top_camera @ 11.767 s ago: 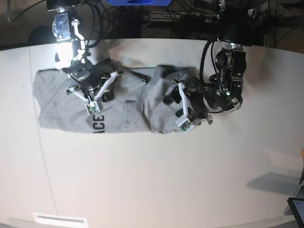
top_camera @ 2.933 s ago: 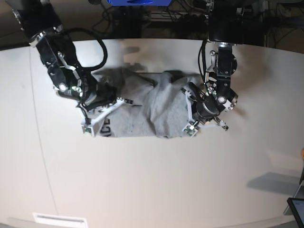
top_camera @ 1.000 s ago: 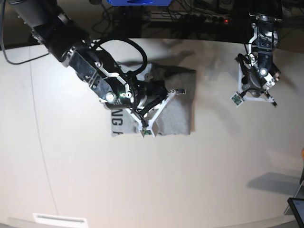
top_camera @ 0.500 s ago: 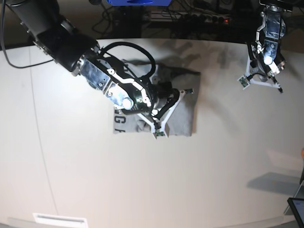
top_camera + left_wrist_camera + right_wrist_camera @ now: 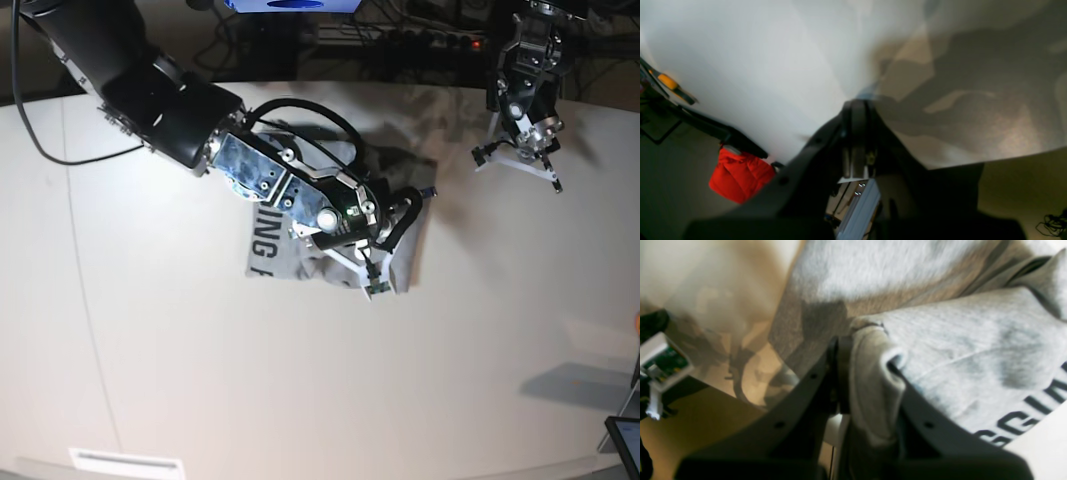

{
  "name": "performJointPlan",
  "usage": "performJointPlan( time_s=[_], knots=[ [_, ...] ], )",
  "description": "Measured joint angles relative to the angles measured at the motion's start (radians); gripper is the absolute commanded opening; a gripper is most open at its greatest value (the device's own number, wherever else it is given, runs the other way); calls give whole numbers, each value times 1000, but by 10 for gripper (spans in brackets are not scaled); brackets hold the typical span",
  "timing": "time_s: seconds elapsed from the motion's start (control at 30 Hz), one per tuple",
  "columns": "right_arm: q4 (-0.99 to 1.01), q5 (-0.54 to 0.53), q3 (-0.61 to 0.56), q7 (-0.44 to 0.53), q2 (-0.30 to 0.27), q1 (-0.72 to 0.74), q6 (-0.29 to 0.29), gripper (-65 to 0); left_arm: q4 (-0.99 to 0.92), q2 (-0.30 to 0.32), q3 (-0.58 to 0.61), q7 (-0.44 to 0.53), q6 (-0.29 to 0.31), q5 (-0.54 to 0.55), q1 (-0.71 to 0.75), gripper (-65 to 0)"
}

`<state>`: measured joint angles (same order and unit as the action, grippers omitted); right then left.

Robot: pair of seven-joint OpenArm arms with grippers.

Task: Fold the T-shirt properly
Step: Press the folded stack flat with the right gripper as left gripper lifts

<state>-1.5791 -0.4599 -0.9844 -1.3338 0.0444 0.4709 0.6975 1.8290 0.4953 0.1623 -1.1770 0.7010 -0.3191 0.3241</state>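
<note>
The grey T-shirt [image 5: 405, 255] lies bunched into a compact, roughly rectangular heap near the middle of the white table [image 5: 300, 400], its black block lettering showing along the edge that faces the base view's left. The right arm reaches across it from the upper left of that view, and the right gripper [image 5: 385, 245] is raised well above the heap's right part. In the right wrist view, the right gripper [image 5: 870, 380] has its jaws drawn narrow around a thick fold of grey fabric, which bulges out between the dark fingers [image 5: 840, 373]; the cloth spreads away beyond them, with part of the lettering [image 5: 1017, 420] visible at the lower right, next to bare tabletop. The left arm is well apart from the shirt, near the far edge of the table at the base view's upper right. The left gripper [image 5: 515, 160] hangs there above the bare surface, and in the left wrist view its jaws [image 5: 857, 133] are pressed together with nothing between them, only pale tabletop and shadows beyond. A red object [image 5: 736, 176] shows off the table's edge in that view.
</note>
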Motion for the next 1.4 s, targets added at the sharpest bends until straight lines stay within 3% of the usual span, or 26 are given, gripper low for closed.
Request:
performJointPlan(
  time_s=[0.27, 0.8, 0.93, 1.4],
  knots=[
    [142, 3, -136, 11, 28, 42, 0, -649, 0, 0, 0, -1, 0, 1, 0, -650],
    [165, 3, -147, 8, 40, 92, 0, -646, 6, -16, 67, -14, -5, -40, -3, -650],
    [165, 7, -213, 11, 40, 99, 0, -605, 6, -16, 68, -17, -4, -32, -16, -650],
    [203, 3, -292, 50, 47, 108, 0, -601, 6, -27, 77, -18, -4, -34, -23, -650]
  ],
)
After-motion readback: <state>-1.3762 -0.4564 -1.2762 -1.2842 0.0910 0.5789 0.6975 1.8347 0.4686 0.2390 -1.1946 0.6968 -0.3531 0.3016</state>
